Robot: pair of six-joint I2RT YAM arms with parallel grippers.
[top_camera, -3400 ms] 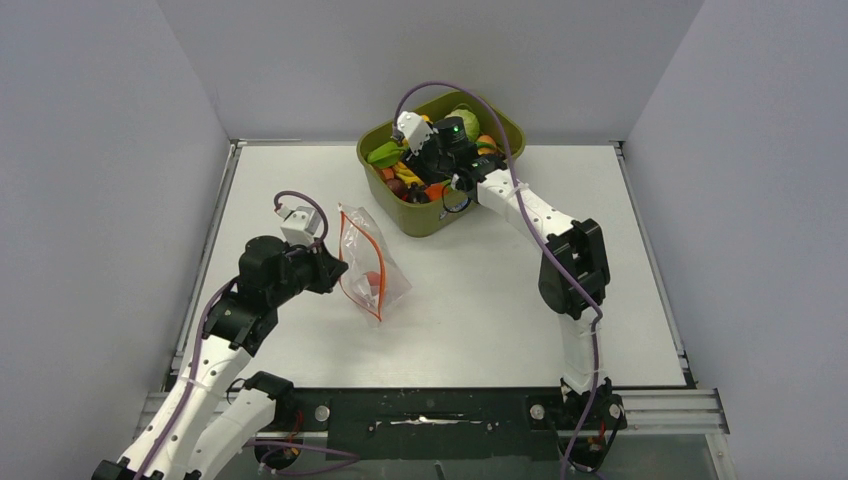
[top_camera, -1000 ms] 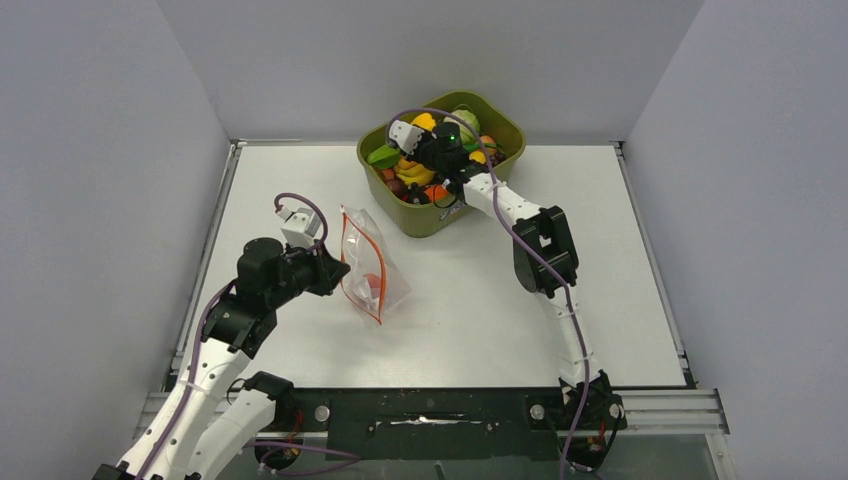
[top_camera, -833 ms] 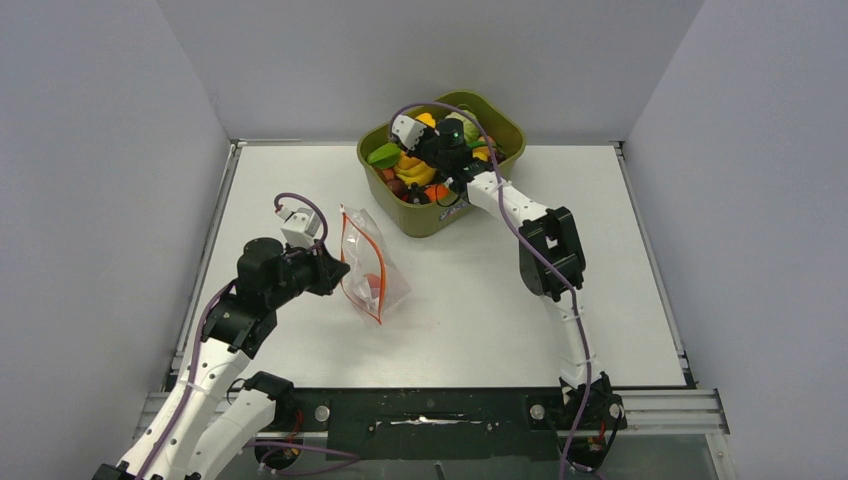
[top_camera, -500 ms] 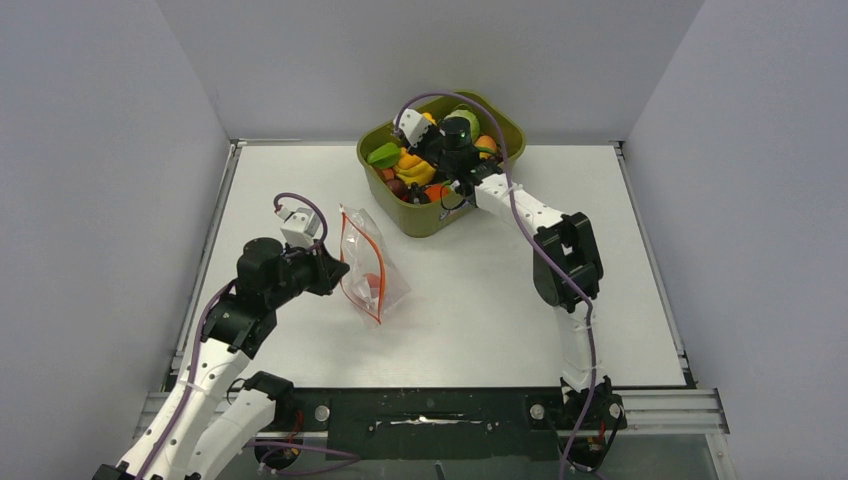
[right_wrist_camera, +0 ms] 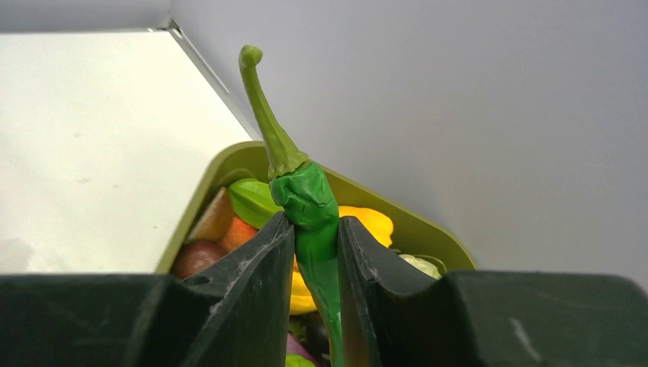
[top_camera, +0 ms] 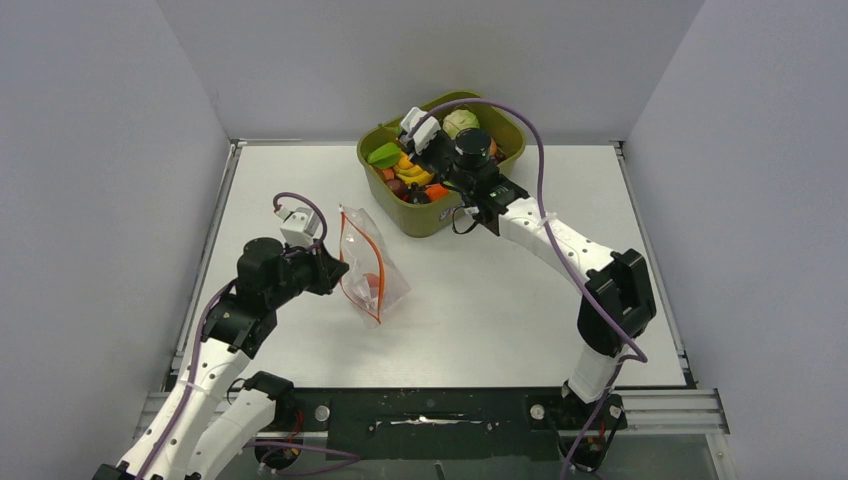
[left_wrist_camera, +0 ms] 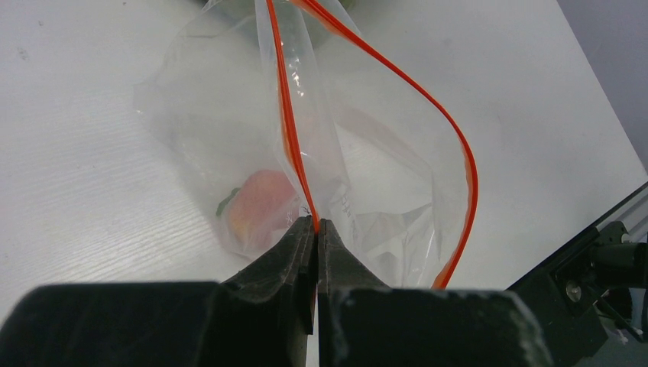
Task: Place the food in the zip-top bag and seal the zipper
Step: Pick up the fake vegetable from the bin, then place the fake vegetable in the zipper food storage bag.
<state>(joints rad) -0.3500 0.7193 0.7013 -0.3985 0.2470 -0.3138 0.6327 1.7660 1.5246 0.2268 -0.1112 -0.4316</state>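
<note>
**Top view.** The white table (top_camera: 500, 320) is walled on its left, far and right edges. An olive-green tub (top_camera: 440, 222) sits at the far edge, right of centre. The zip-top bag (top_camera: 372, 268) stands in the left half, well apart from every edge. Open tabletop shows between bag and tub and across the right half. The left gripper (top_camera: 325, 272) meets the bag's left side. The right arm (top_camera: 560, 240) reaches diagonally from the near right to a point above the tub. The tub holds mixed toy food, including a pale-green cabbage (top_camera: 460, 122).

**Left wrist view.** The left gripper's jaws are pressed together on one lip of the zipper (left_wrist_camera: 290, 130). The other lip bows away to the right, so the mouth gapes. A pink-red fruit (left_wrist_camera: 260, 210) lies inside the bag, on the table.

**Right wrist view.** The right gripper (right_wrist_camera: 315, 222) is clamped on a green pod (right_wrist_camera: 313, 202), held stem up above the tub's rim. A yellow pepper (right_wrist_camera: 370, 222) and other pieces lie in the tub beneath it.
</note>
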